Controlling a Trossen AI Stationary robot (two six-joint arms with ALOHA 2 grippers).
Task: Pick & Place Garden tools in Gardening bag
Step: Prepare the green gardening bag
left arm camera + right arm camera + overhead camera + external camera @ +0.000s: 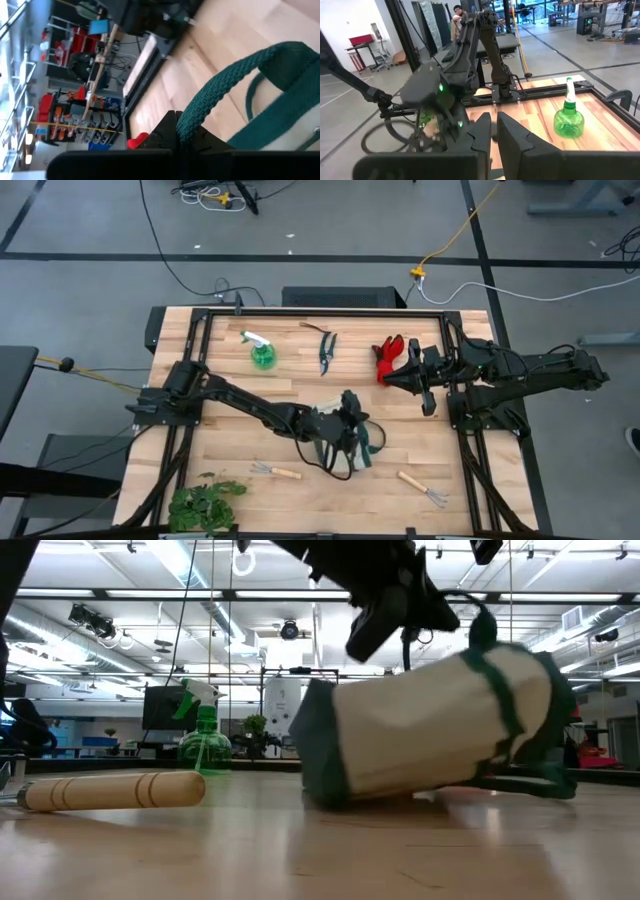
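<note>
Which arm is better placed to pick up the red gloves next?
The right arm, likely. Its hand hovers beside the red gloves, while the left hand is shut on the dark green loop handle of the cream fabric bag.

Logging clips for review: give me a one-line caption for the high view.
Left gripper clamps the gardening bag handle mid-table; right gripper sits at the red gloves.

No readable text, labels, brands or numbers on anything in any view
</note>
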